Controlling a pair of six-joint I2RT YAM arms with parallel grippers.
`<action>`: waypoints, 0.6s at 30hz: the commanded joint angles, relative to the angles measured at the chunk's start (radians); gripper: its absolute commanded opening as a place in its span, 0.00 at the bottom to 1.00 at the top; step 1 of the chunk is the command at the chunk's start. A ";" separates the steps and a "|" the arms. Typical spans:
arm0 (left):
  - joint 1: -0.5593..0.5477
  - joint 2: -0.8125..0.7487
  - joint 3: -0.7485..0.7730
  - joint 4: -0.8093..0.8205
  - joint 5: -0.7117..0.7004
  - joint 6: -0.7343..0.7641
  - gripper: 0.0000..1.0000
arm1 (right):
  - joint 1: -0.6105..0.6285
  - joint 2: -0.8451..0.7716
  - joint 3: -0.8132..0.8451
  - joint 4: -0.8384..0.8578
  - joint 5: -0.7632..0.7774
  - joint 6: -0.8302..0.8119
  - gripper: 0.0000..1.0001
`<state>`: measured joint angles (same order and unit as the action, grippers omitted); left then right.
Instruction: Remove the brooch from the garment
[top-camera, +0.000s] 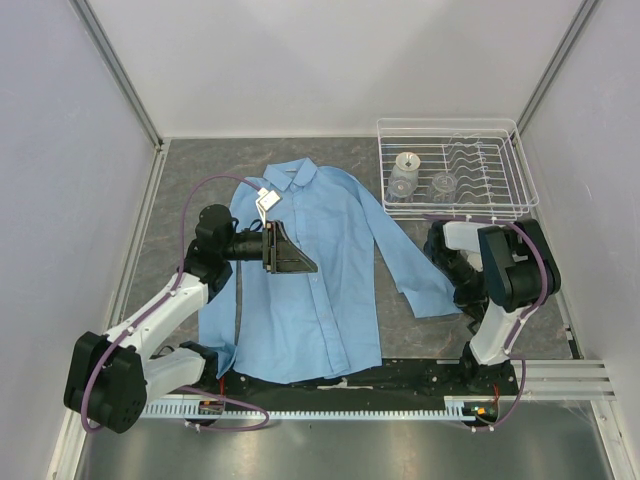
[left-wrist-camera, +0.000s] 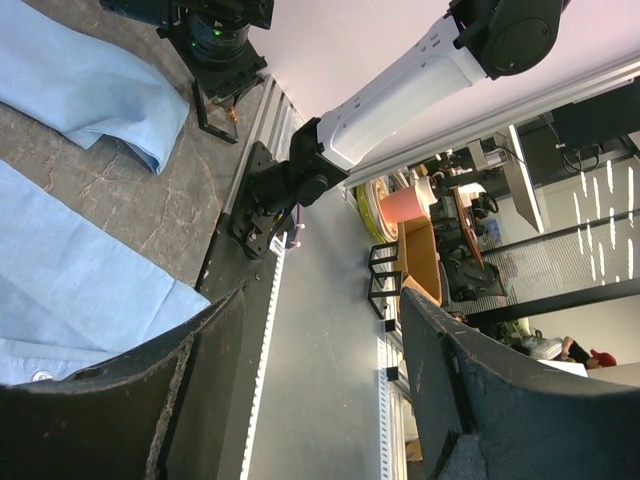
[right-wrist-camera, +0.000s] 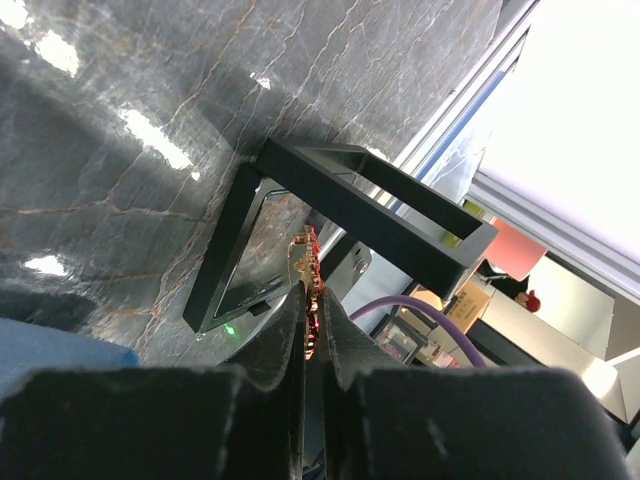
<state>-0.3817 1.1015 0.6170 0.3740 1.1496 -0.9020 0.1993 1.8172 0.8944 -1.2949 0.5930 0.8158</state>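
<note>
The light blue shirt lies flat on the grey table, collar to the back; it also shows in the left wrist view and the right wrist view. My right gripper is shut on the small orange-red brooch, which sticks out edge-on beyond the tips. It hangs over bare table, right of the shirt's sleeve. In the top view the right gripper is tucked under its arm and the brooch is hidden. My left gripper is open and empty above the shirt's chest, jaws wide apart in the left wrist view.
A clear wire dish rack with clear cups stands at the back right. The small white piece near the collar is my left wrist camera. A black rail with the arm bases runs along the near edge. White walls close in both sides.
</note>
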 joint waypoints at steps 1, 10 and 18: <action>0.003 0.001 0.003 0.040 0.029 -0.025 0.69 | 0.006 0.007 0.020 -0.035 0.056 0.042 0.09; 0.003 0.003 -0.002 0.059 0.035 -0.038 0.69 | 0.011 0.001 0.018 -0.053 0.076 0.066 0.09; 0.003 0.000 -0.003 0.059 0.035 -0.037 0.69 | 0.015 0.030 0.024 -0.030 0.053 0.037 0.23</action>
<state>-0.3817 1.1034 0.6151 0.3878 1.1553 -0.9154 0.2081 1.8328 0.8970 -1.3102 0.6365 0.8577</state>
